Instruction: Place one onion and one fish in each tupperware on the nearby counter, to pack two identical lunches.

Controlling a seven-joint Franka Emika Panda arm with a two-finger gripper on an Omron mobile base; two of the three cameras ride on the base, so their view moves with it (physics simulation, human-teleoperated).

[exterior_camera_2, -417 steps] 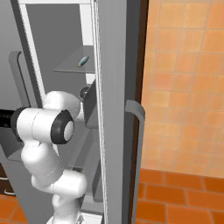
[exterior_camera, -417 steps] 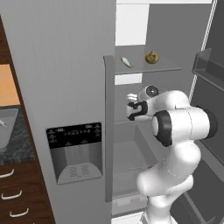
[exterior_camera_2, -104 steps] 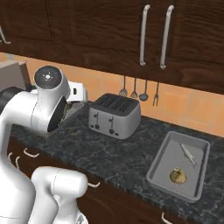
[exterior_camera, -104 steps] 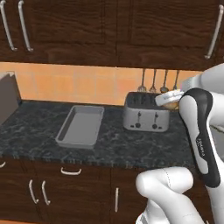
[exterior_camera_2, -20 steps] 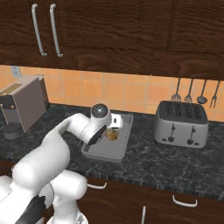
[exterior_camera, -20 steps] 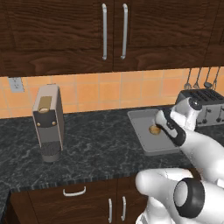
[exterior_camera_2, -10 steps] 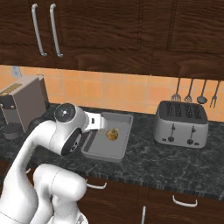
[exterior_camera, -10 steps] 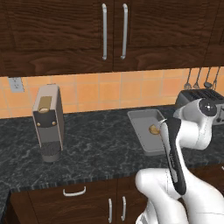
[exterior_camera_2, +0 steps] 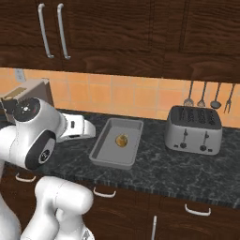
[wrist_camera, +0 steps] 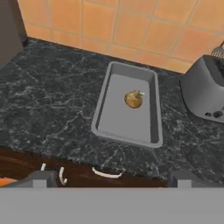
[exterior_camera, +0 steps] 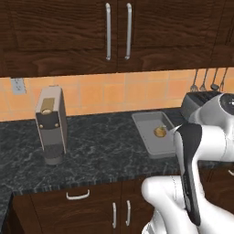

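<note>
A grey tupperware [exterior_camera: 148,141] [exterior_camera_2: 114,153] [wrist_camera: 124,123] lies on the dark speckled counter [exterior_camera: 100,151] [exterior_camera_2: 164,168] [wrist_camera: 52,96]. One brown onion [exterior_camera: 159,132] [exterior_camera_2: 121,140] [wrist_camera: 134,99] rests in its far half. No fish is in view. My gripper [wrist_camera: 110,179] is open and holds nothing; in the hand view its fingertips [wrist_camera: 38,178] stand wide apart over the counter's front edge, back from the tray. In the right base view my white hand [exterior_camera_2: 77,127] hangs left of the tupperware, above the counter.
A silver toaster [exterior_camera: 196,103] [exterior_camera_2: 193,130] [wrist_camera: 205,92] stands right of the tray. A coffee machine [exterior_camera: 50,123] [exterior_camera_2: 18,101] stands at the left. Utensils [exterior_camera_2: 206,101] hang on the tiled wall. Dark cabinets hang overhead, and drawers with silver handles [wrist_camera: 105,174] sit below the counter.
The hand has drawn back from over the tupperware, up and toward the counter's front. The onion stays lying in the tray. The jaws have stayed wide.
</note>
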